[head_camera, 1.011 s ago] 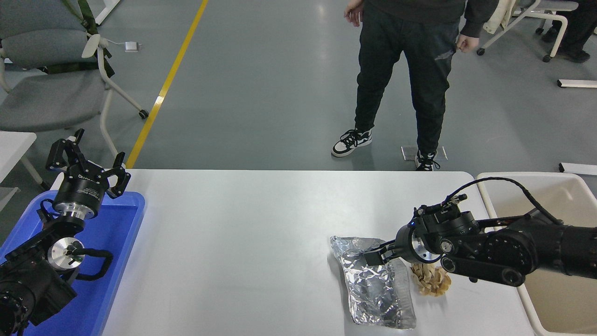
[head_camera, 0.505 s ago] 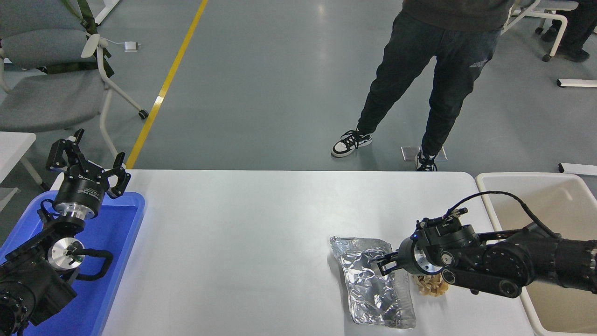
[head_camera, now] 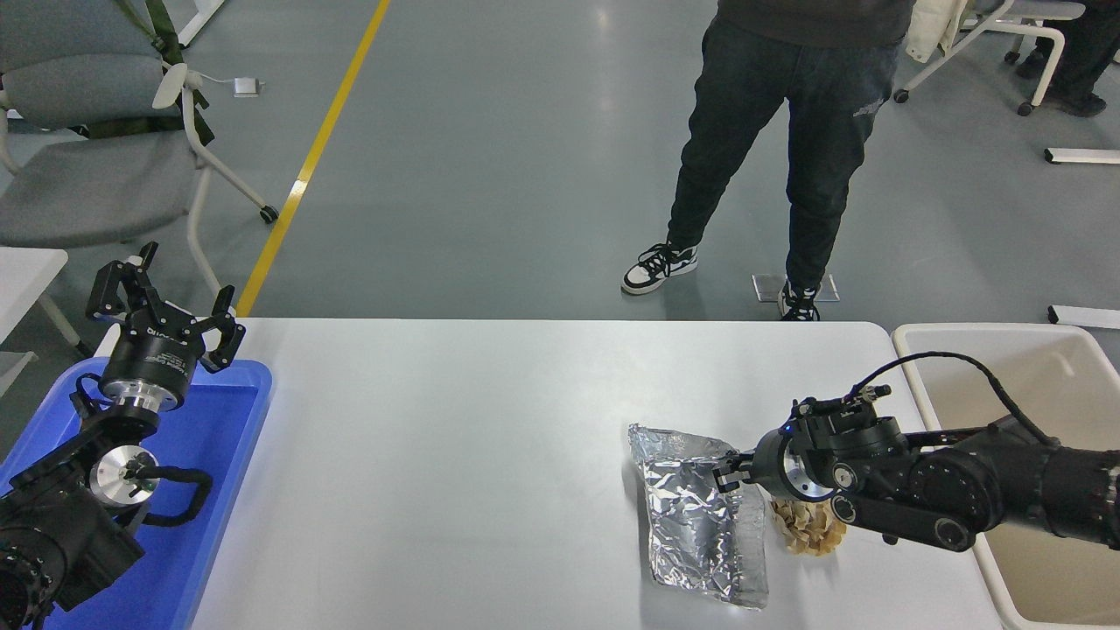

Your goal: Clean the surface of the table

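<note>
From the head view, our right gripper (head_camera: 728, 475) pinches the right edge of the foil bag (head_camera: 697, 518) with fingers nearly closed, near the table's (head_camera: 455, 455) right edge; a crumpled brown scrap (head_camera: 809, 528) lies just beside it. Our left gripper (head_camera: 166, 308) hangs spread wide over the blue tray (head_camera: 219, 455).

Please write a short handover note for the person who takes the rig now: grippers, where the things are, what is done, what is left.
Left gripper: open, parked over the blue tray.
Right gripper: jaws at the right edge of the foil bag; a firm grip cannot be confirmed.
Foil bag and crumpled brown scrap lie on the table surface, near the beige bin at the right.
Done: nothing visibly binned.
Left: remove bag, then scrap.
</note>
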`<action>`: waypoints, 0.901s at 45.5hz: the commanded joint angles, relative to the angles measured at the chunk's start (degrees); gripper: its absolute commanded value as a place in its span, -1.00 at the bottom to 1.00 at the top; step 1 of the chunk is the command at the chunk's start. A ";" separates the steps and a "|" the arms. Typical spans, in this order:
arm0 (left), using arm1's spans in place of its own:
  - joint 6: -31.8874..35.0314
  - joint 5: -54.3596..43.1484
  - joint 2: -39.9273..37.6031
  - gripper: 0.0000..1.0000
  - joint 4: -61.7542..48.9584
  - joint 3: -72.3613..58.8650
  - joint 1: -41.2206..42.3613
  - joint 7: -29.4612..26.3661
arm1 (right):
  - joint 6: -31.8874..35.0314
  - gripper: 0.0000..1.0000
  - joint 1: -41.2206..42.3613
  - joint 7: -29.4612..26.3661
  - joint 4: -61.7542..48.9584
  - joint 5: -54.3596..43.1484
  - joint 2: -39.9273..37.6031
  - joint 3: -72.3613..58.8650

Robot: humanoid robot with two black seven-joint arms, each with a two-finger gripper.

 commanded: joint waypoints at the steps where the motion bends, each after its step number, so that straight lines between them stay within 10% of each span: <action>1: 0.00 0.00 0.00 1.00 0.06 0.00 -0.02 0.00 | 0.53 -1.00 1.38 0.08 1.07 1.99 -0.36 0.18; 41: 0.00 0.08 0.00 1.00 -0.03 0.00 -0.02 0.00 | 21.27 -1.00 43.74 -1.41 26.39 21.07 -20.40 -3.16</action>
